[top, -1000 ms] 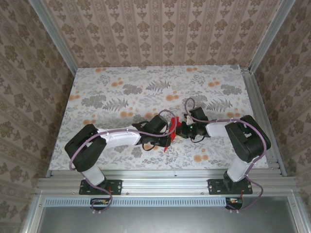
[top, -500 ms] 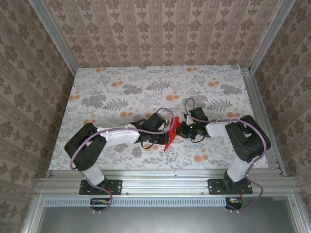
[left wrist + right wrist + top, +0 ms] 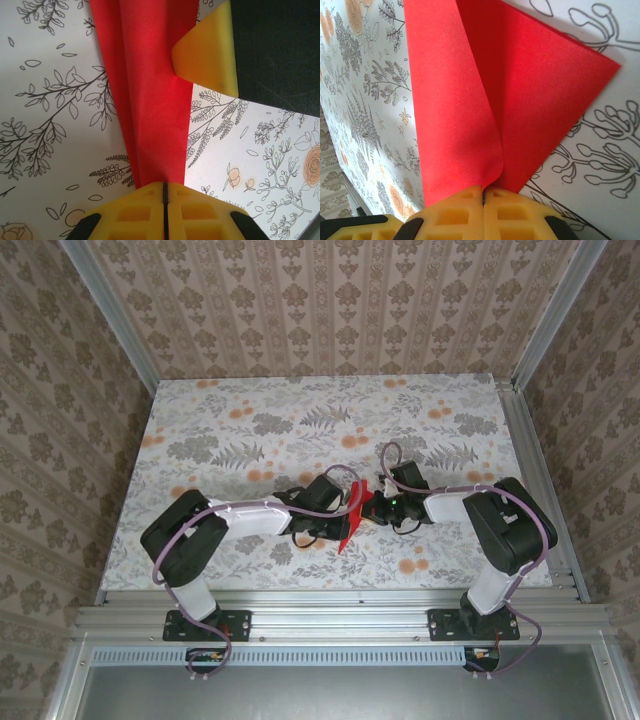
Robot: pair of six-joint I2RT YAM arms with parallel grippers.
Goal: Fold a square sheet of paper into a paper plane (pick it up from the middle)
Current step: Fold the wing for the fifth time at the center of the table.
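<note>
- Clamped in the left tool point(image 3: 164, 187), yellow pads pressed together on one end of the folded red sheet of paper point(image 3: 150, 100).
- Pinched too by the right tool point(image 3: 483, 192), closed on a curled fold (layers doubled over).
- Held between both tools, over the near middle of the floral surface point(image 3: 250, 420).

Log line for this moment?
left gripper: shut on red paper | right gripper: shut on red paper | state: partly folded, over floral table
</note>
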